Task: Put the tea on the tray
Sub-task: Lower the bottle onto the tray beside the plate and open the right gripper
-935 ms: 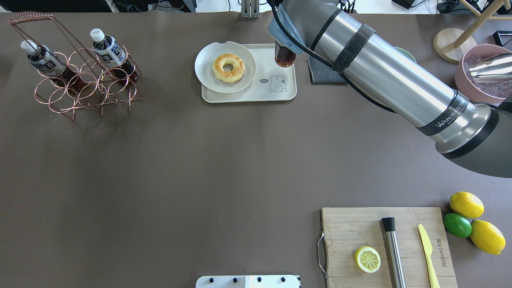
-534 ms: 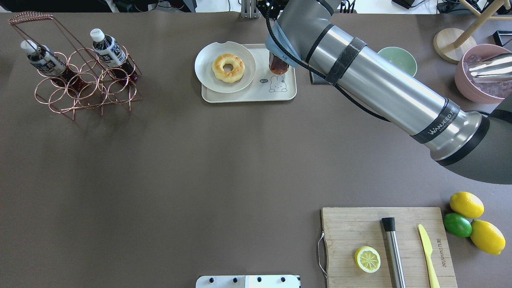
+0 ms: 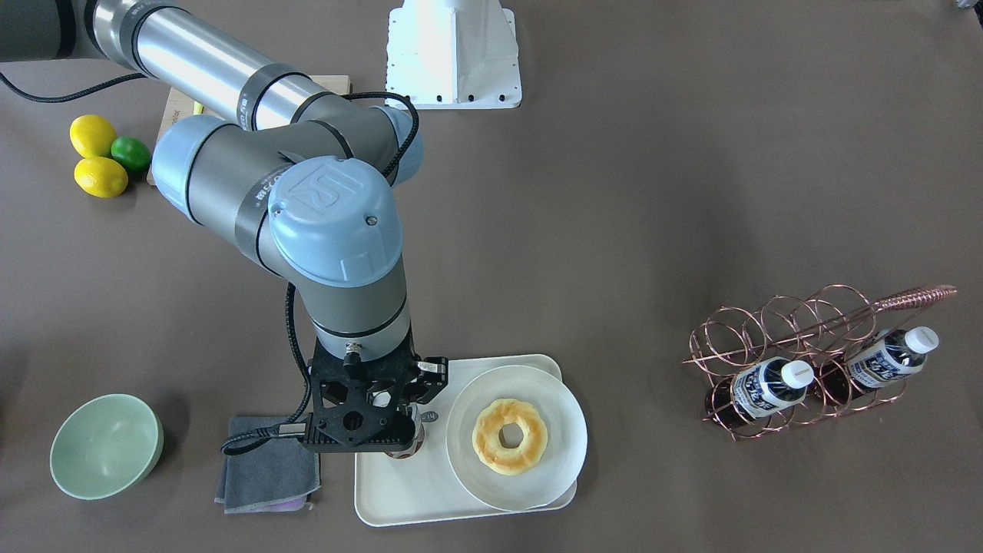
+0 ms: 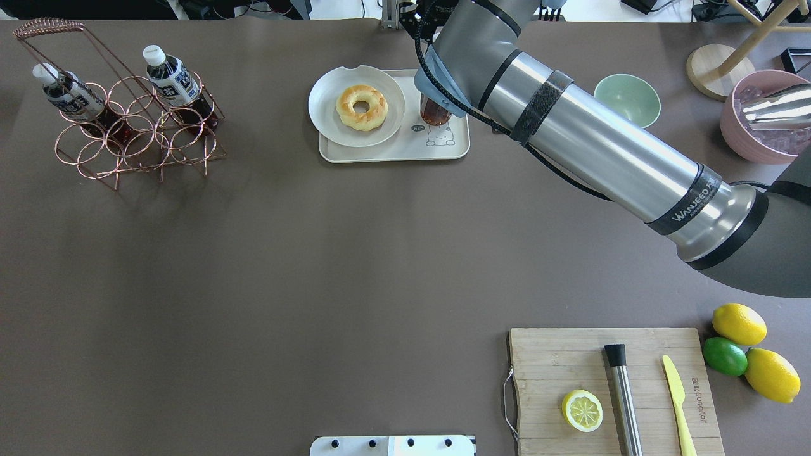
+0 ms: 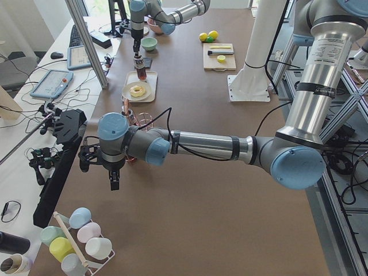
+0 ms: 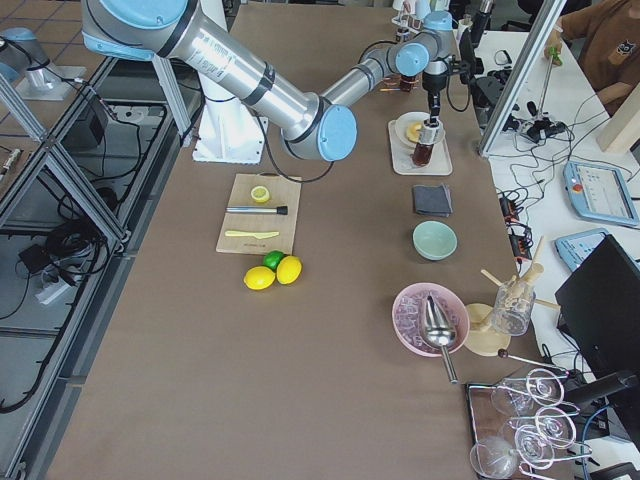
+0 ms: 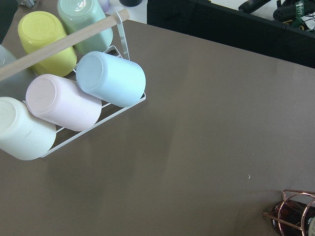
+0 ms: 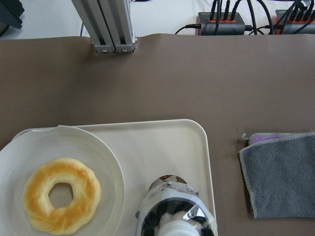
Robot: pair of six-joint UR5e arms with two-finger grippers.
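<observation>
My right gripper (image 3: pixel 388 422) is shut on the top of a tea bottle (image 4: pixel 436 111) of dark brown liquid and holds it upright over the right part of the cream tray (image 4: pixel 457 149), beside the bear drawing. The right wrist view looks straight down on the bottle (image 8: pixel 174 211) over the tray (image 8: pixel 162 147). I cannot tell whether its base touches the tray. Two like bottles (image 4: pixel 171 79) (image 4: pixel 66 92) lie in a copper wire rack (image 4: pixel 139 149) at the far left. My left gripper (image 5: pixel 113 183) shows only in the exterior left view; I cannot tell its state.
A white plate (image 4: pixel 326 120) with a doughnut (image 4: pixel 361 106) fills the tray's left half. A grey cloth (image 3: pixel 269 468) and a green bowl (image 4: pixel 627 98) lie right of the tray. A cutting board (image 4: pixel 557 361) with a lemon half, a knife and citrus fruits is front right.
My right arm has carried the bottle leftward from the tray's right edge to a spot over the tray nearer the plate. The green bowl has come into sight.
</observation>
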